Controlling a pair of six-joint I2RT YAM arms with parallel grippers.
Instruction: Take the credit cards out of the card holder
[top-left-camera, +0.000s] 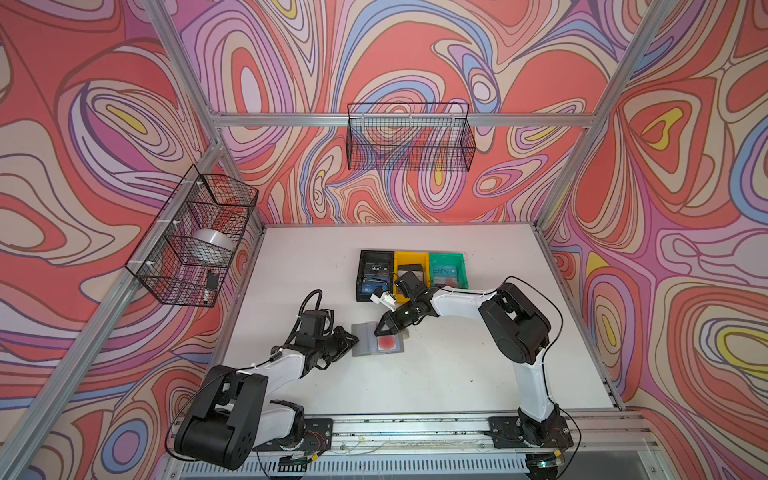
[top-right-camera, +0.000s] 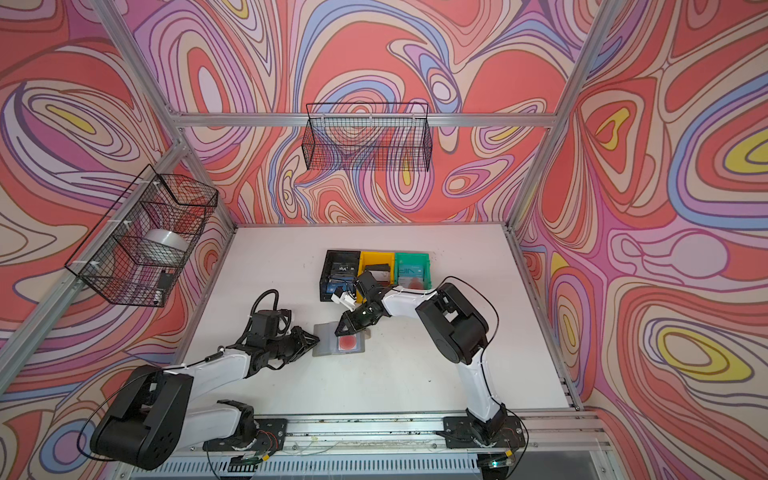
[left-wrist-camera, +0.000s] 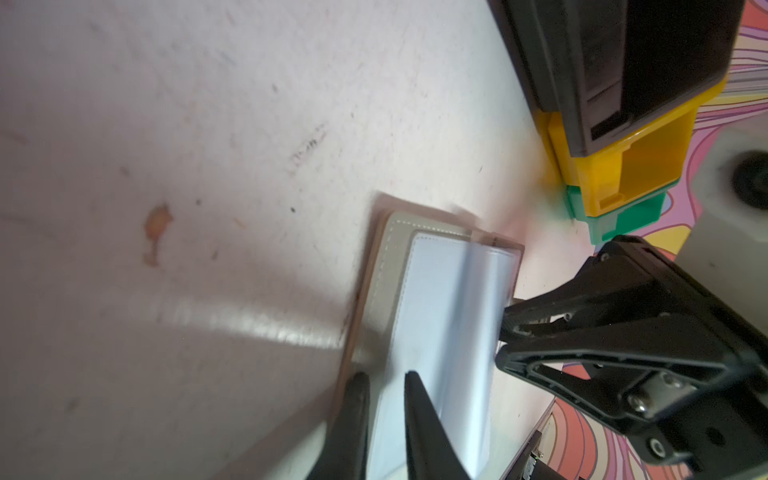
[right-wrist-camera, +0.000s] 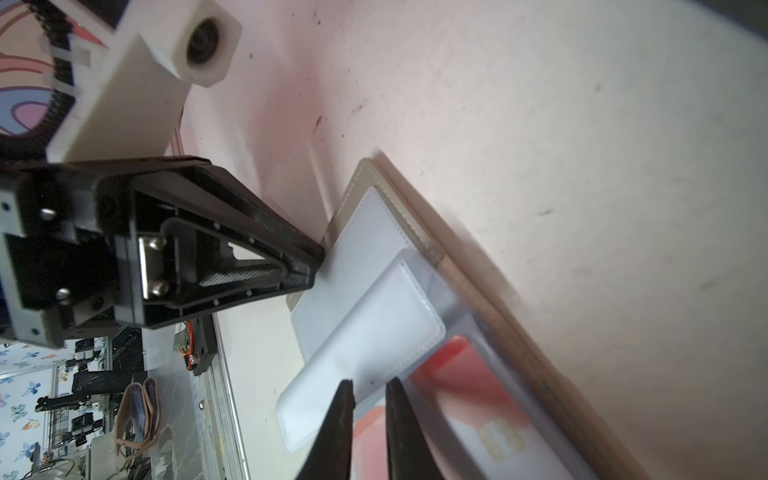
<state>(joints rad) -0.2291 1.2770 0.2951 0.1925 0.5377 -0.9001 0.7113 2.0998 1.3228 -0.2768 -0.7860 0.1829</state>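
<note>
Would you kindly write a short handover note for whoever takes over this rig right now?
Left end effector: part open at the left edge of the open card holder.
Right end effector: opening by a clear sleeve page.
Pale card with a red circle: still sleeved in the holder.
Other cards lie in the black bin and green bin.
Done: holder opened. Left: pull that card out, check remaining sleeves.

Swirl-patterned walls (top-left-camera: 415, 50), white tabletop (top-left-camera: 457, 374), aluminium frame (top-left-camera: 291, 120), black wire baskets (top-left-camera: 409, 137)
</note>
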